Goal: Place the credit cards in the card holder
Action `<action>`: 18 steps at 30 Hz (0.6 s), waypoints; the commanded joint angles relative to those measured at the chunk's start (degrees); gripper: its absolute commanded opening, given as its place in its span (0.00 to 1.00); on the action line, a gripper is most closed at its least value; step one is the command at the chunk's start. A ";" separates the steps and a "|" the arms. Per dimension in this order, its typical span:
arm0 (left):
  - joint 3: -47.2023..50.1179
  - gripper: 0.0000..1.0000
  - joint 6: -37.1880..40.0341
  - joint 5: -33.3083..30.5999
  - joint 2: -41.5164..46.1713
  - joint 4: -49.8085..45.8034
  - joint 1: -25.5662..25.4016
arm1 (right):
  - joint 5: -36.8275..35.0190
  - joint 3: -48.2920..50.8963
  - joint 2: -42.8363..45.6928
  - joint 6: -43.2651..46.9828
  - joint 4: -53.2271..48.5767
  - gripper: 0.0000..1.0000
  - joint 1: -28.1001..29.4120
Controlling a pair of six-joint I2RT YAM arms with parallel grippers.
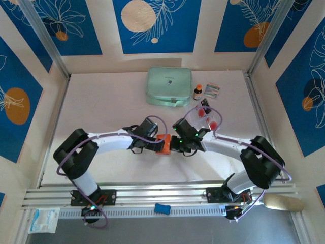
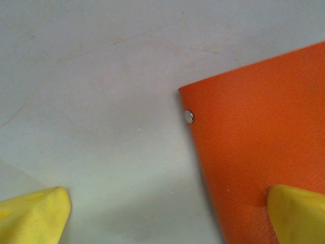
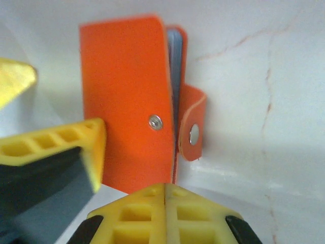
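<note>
In the top view's centre the holder [image 1: 163,145] lies folded, snap [image 3: 194,134] undone, between the wide-open left gripper [image 1: 154,143] and the empty, closed right gripper [image 1: 174,144], while the cards [image 1: 203,112] sit toward upper right, nearer the right one.

Orange wallet [image 3: 127,91] just ahead of the right claw [image 3: 165,192]
Claw tips pressed together; the wallet's snap strap [image 3: 192,129] hangs unfastened on its right side.

Card holder [image 1: 163,145] hemmed between left pincer [image 1: 154,143], right pincer [image 1: 174,145]; bare table [image 1: 96,101] left; mint case [image 1: 169,87] behind.
</note>
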State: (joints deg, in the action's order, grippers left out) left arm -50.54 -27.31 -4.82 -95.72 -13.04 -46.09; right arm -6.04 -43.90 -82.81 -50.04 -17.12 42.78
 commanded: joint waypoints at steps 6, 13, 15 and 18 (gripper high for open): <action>-0.27 1.00 1.49 -5.55 -2.75 -6.33 -0.89 | 1.49 -3.34 0.10 4.21 -5.60 0.12 -4.67; 0.24 1.00 1.56 -5.50 -2.85 -5.84 -0.95 | 2.35 -6.59 -4.60 5.60 -6.08 0.20 -4.82; 0.27 1.00 1.56 -5.55 -2.92 -5.72 -0.87 | 2.53 -7.19 -5.61 5.73 -6.07 0.21 -4.79; 0.63 1.00 1.40 -5.66 -2.89 -5.59 -0.98 | 2.62 -7.94 -6.86 5.92 -6.12 0.21 -4.81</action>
State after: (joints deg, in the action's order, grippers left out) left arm -51.29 -27.03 -6.96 -96.36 -13.93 -46.81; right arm -4.78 -50.11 -88.71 -45.30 -21.96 38.00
